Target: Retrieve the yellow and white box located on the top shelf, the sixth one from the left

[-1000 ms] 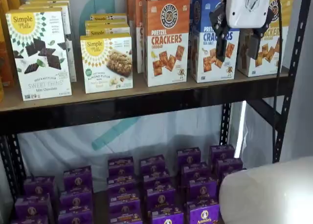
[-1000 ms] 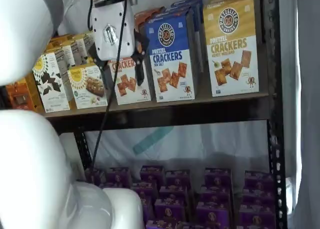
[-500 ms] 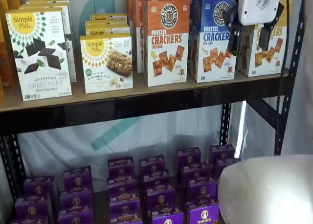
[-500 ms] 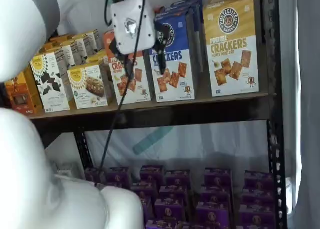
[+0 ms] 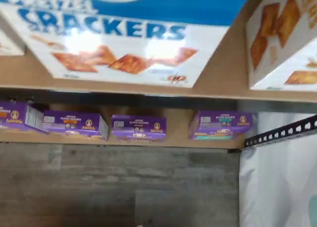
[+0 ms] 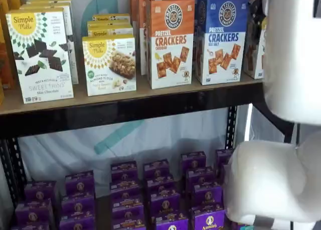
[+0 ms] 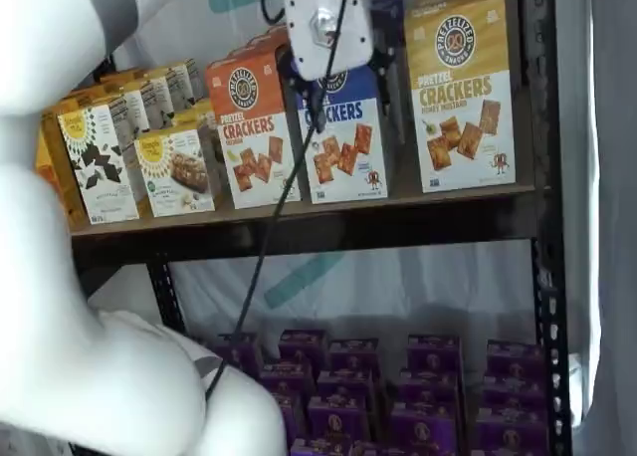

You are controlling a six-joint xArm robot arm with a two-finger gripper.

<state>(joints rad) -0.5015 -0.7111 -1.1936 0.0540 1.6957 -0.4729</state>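
Blue-topped cracker box sits behind the fingers — spread wide — beside the yellow and white box.

We see the yellow and white box mustard above, white below with brown crackers; a blue-topped box beside it; an orange-topped box; purple boxes below.

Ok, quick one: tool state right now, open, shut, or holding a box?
Tool: holds nothing; it hangs in front of the blue cracker box. Both black fingers show, spread wide apart, so it is open.
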